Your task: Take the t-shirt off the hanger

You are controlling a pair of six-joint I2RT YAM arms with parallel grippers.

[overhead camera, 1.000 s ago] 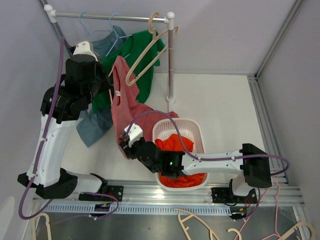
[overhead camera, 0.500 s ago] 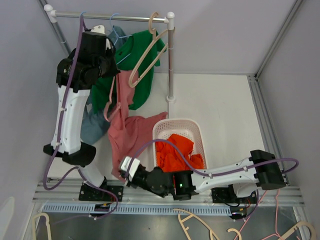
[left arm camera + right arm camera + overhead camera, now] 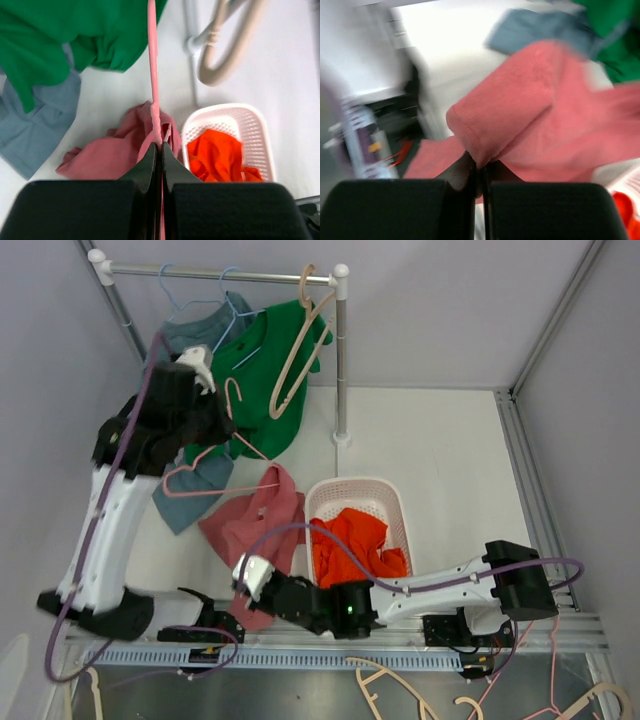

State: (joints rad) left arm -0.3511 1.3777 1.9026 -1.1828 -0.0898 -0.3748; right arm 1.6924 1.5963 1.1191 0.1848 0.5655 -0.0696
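The pink t-shirt [image 3: 255,525] is held up between the hanger's end and my right gripper, left of the basket, also seen from the left wrist [image 3: 112,155]. My left gripper [image 3: 218,430] [image 3: 161,146] is shut on the thin pink hanger [image 3: 205,475] [image 3: 152,75], held above the table. The hanger's frame looks mostly bare, with one end still inside the t-shirt. My right gripper [image 3: 245,585] [image 3: 480,162] is low near the front rail, shut on a folded edge of the t-shirt [image 3: 530,100].
A white basket [image 3: 395,500] holding orange cloth [image 3: 350,545] stands right of the pink t-shirt. On the rack rail [image 3: 250,276] hang a green shirt [image 3: 275,360], a blue shirt [image 3: 195,475] and a bare beige hanger [image 3: 300,350]. The rack's post [image 3: 341,370] stands behind the basket.
The right gripper closed on the t-shirt and pulled it down toward the near edge. The shirt slid off one side of the hanger but still hangs on its other end. The left arm swung the hanger up, then back down and leftward.
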